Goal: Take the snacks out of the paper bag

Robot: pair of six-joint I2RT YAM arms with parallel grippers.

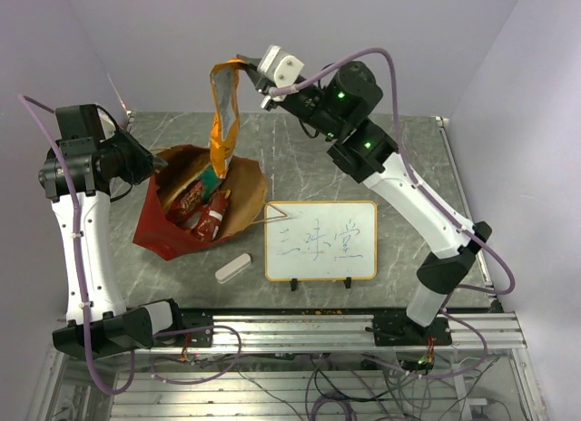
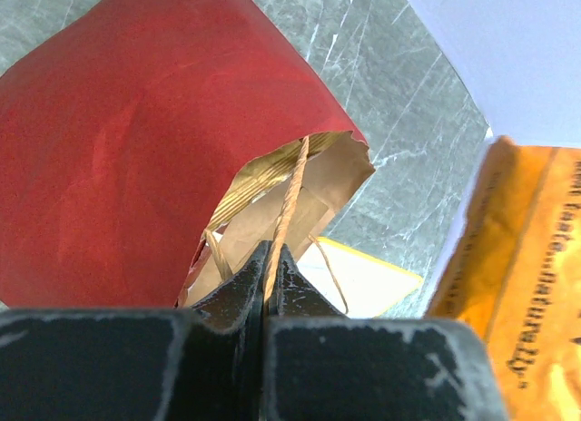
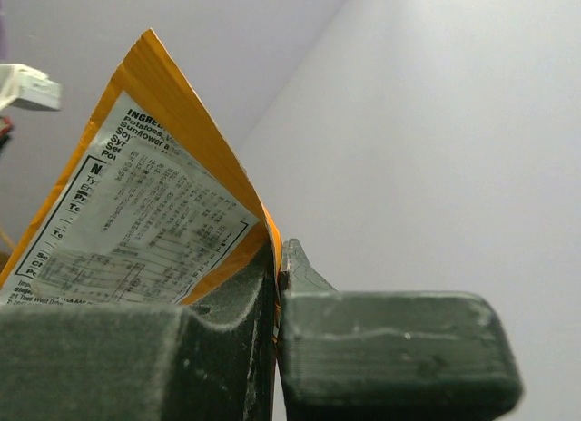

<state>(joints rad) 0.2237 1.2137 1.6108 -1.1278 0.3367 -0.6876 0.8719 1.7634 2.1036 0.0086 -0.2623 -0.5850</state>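
Here the large orange packet (image 1: 222,122) hangs in the upper middle of the top view, straight below the right gripper (image 1: 243,65), which pinches its top edge. Its lower end dips just inside the open mouth of the paper bag (image 1: 159,239). In the right wrist view the two fingers (image 3: 227,330) are pressed almost together, with only the thin edge of the orange packet (image 3: 136,212) between them, its printed ingredients panel facing the camera at the left of the frame. The paper bag lies slumped on the grey table (image 1: 300,149) at centre left, red outside and brown within. A red packet (image 1: 211,220) and a teal one (image 1: 211,181) are visible inside it. The left gripper (image 1: 160,169) sits at the bag's upper left rim. From the left wrist camera its jaws are closed to a slit on the thin twine handle (image 2: 289,194), with the bag's red wall (image 2: 136,158) filling the upper left and the orange packet (image 2: 517,276) at the right edge. To the right of the bag, just beside it, stands a framed whiteboard (image 1: 320,240), and a small white eraser (image 1: 233,268) lies near the bag's lower right corner.
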